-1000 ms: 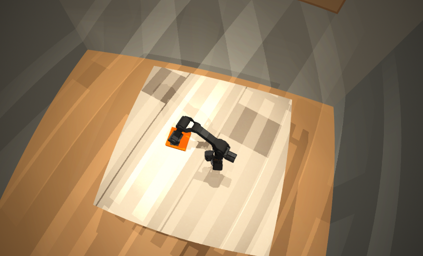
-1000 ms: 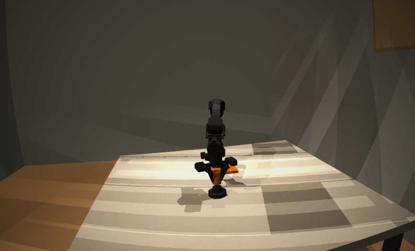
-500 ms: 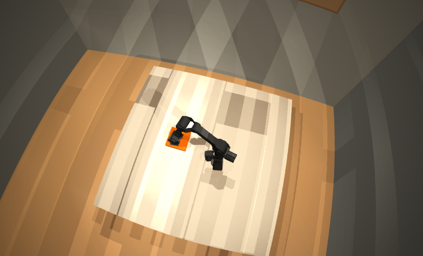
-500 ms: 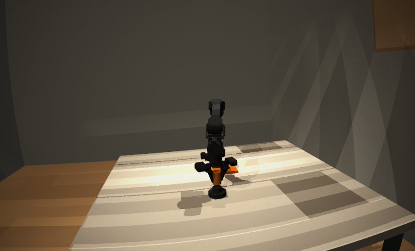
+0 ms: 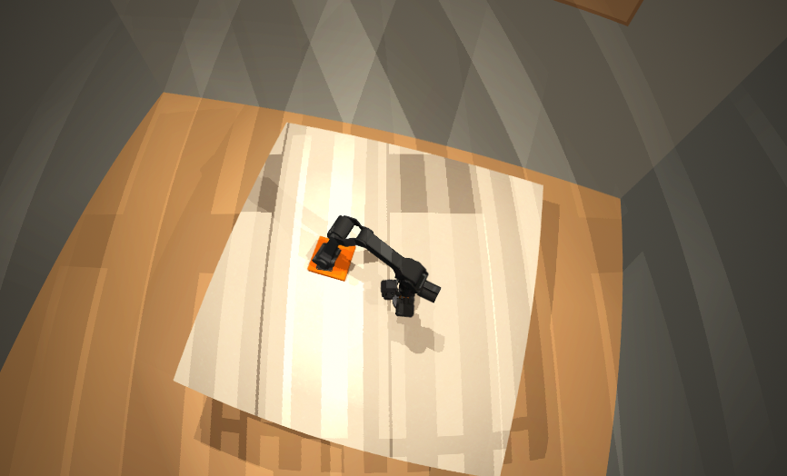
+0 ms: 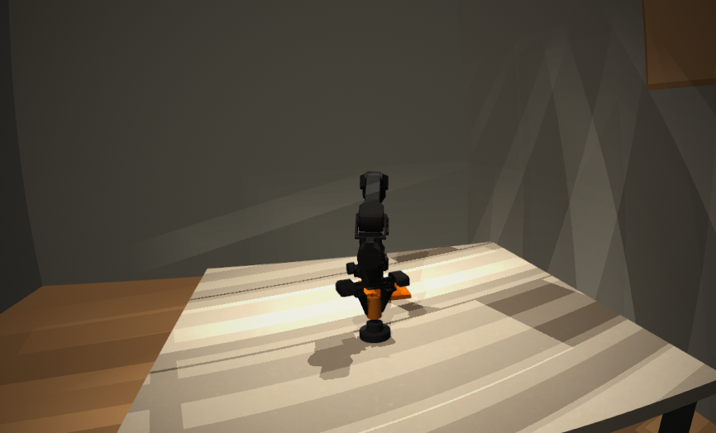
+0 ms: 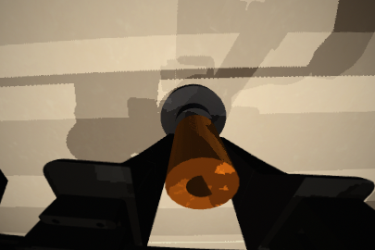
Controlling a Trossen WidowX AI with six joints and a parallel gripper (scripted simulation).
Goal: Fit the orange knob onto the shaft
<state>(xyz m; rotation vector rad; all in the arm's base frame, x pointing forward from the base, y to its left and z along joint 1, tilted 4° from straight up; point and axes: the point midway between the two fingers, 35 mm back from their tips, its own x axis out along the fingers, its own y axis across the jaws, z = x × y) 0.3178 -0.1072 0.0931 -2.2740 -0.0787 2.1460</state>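
The orange knob stands upright between the fingertips of my gripper, which is shut on it. In the wrist view the knob's top face shows a dark hole with one straight edge on its right. The black round pedestal stands directly below the knob. A narrower dark cylinder rises from its middle, close under the knob's lower end. Whether they touch, or whether the shaft's tip is inside the hole, I cannot tell. The shaft's flat side is hidden.
The arm's base stands on an orange plate, behind the pedestal in the exterior view. The pale table top carries striped shadows. Its edge is at the lower right in the exterior view.
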